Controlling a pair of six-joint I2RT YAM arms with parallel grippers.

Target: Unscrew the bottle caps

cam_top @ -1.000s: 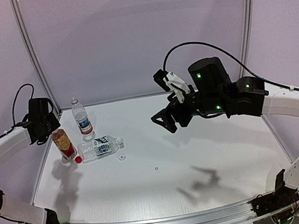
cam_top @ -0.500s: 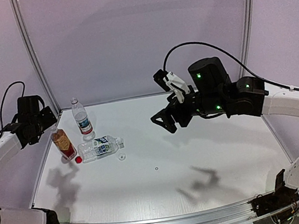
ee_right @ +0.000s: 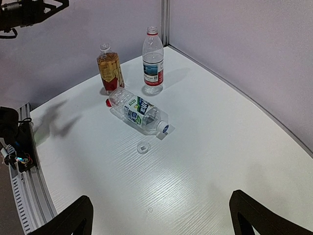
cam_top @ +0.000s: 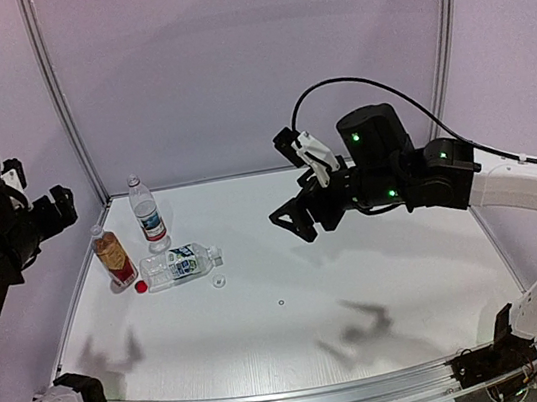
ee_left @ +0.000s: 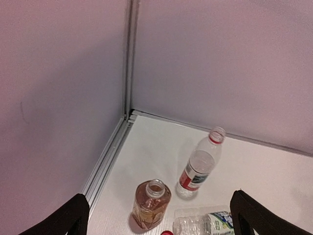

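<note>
Now: both claws gape empty, left claw (cam_top: 52, 213) raised by wall, right claw (cam_top: 295, 222) above desk (ee_right: 220, 147). Amber bottle (ee_left: 150, 205) stands open-necked, red cap (ee_right: 107, 102) beside it. Whitish cap (ee_right: 143, 147) lies near lying bottle (ee_right: 139, 111) (neck unclear). Judgement: pin body, twist neck end squarely.

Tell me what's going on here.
Two robot arms are set up to unscrew bottle caps, but neither is touching anything right now. The left gripper and right gripper both hang in the air, open and empty. In the far left corner of the table, an amber bottle and a clear bottle stand upright with open necks. A third bottle lies on its side. A red cap and a clear cap lie loose nearby.
</note>
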